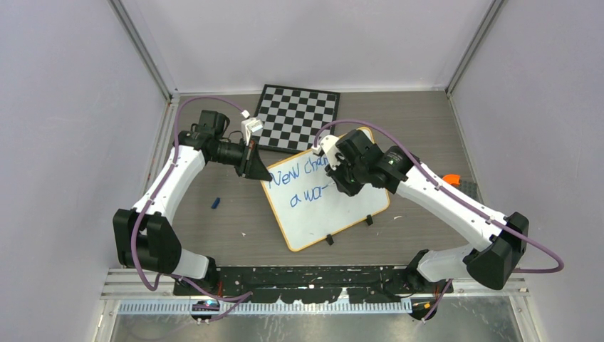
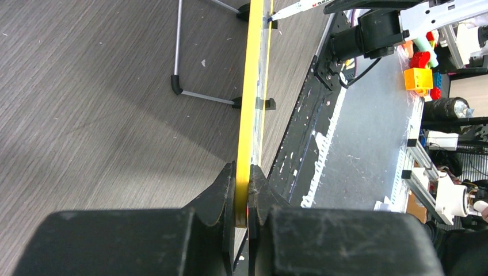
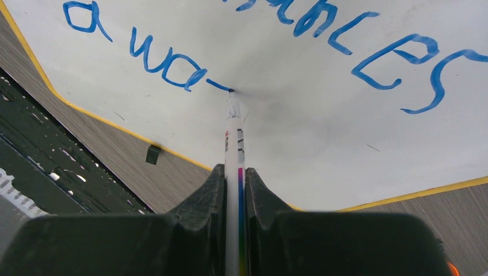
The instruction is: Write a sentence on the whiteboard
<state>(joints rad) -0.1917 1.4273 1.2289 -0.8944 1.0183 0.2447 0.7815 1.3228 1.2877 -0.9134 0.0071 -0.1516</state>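
Right claw [image 3: 235, 172] pinching the marker [image 3: 233, 129] should press lightly, evenly on the whiteboard [image 3: 322, 144] while left claw [image 2: 243, 171], clamped on its edge, steadies it.

Whiteboard [image 1: 320, 217]: white face, yellow-orange rim, two black clips [image 1: 368, 220] on near edge, turned askew, blue handwriting [image 1: 299, 176] across upper half.

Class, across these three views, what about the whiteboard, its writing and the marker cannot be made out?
- Top view: the first written line ends under the right arm; the right wrist view crops it.
- Left wrist view: the whiteboard is edge-on, so its face is unreadable.
- Right wrist view: the marker has its rear hidden between the fingers.
- Top view: the blue item is too small to identify.
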